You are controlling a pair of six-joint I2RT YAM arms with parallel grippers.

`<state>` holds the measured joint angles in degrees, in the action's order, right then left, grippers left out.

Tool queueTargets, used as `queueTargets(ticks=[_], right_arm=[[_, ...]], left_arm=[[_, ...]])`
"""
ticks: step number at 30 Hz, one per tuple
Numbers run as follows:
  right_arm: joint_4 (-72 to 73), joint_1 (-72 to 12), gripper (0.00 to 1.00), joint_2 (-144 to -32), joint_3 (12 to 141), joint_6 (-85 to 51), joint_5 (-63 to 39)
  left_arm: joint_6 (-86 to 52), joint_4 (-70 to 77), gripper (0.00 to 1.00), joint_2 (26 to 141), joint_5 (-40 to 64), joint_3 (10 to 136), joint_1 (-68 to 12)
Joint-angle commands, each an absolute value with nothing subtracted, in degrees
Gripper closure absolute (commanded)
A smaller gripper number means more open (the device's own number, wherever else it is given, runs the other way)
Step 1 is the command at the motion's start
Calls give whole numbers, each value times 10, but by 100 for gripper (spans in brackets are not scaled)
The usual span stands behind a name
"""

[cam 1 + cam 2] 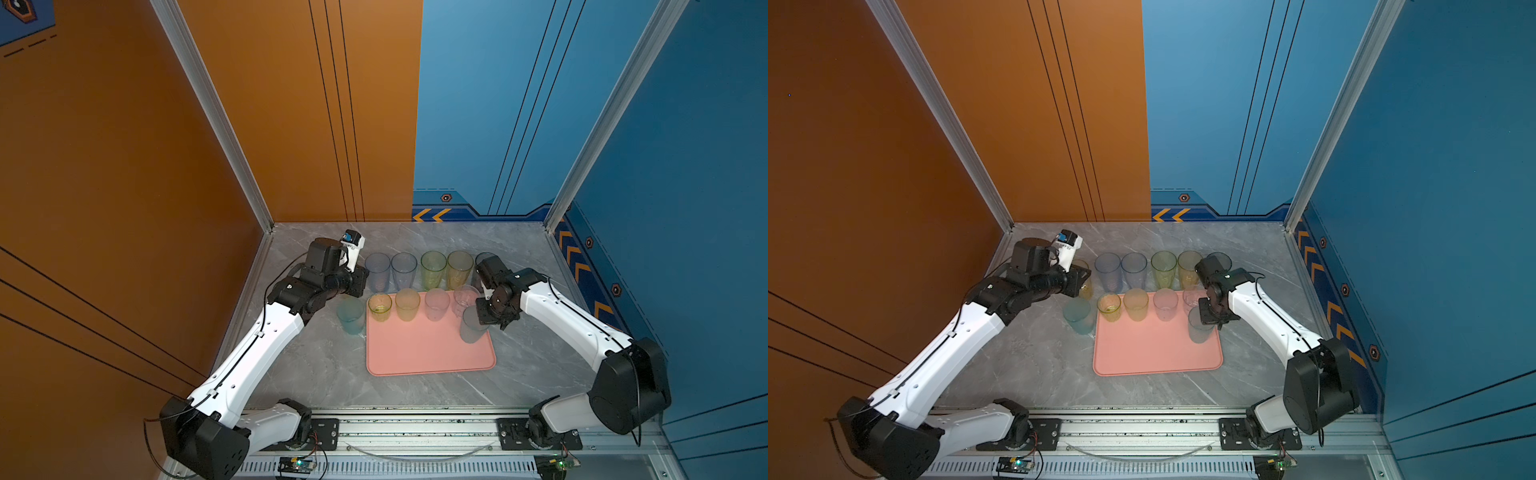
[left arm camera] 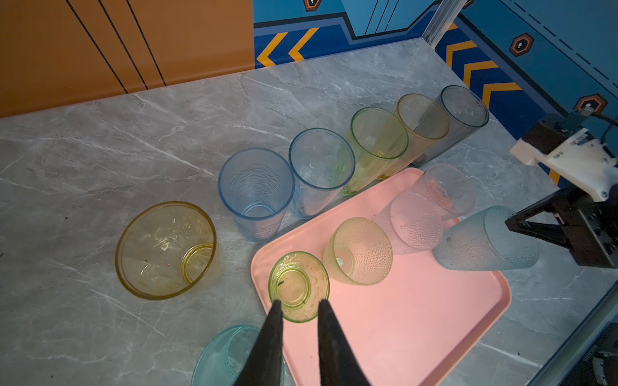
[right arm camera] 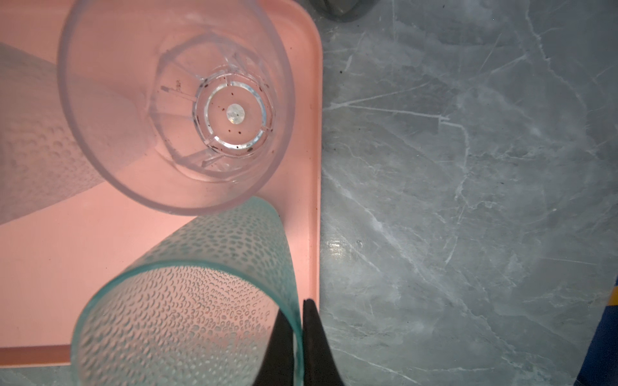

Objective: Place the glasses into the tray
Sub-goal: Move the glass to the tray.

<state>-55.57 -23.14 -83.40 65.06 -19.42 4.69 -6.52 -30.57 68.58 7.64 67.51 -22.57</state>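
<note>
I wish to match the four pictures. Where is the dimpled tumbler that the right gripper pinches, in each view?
In a top view: the dimpled tumbler, at the tray edge nearest the right arm.
In a top view: the tumbler, same place.
Left wrist: the tumbler, next to the smooth clear tumbler.
Right wrist: close up, its wall pinched by the right gripper.
Shared landmark: the salmon-pink tray, seen in all four.

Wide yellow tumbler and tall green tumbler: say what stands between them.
A rippled blue tumbler and a faceted blue tumbler stand between the wide yellow tumbler and the tall green tumbler; the left wrist view shows it.
</note>
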Motion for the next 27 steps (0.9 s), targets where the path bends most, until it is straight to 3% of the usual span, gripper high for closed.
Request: queueTargets(ticks=[1,27], right_arm=[[-544,-224,95,-846,664,-203,58],[-520,-193,95,-868,676,-192,52]], left_arm=[[-60,-300,79,687,88,667,-219],[-60,-301,79,695,95,669,-213]])
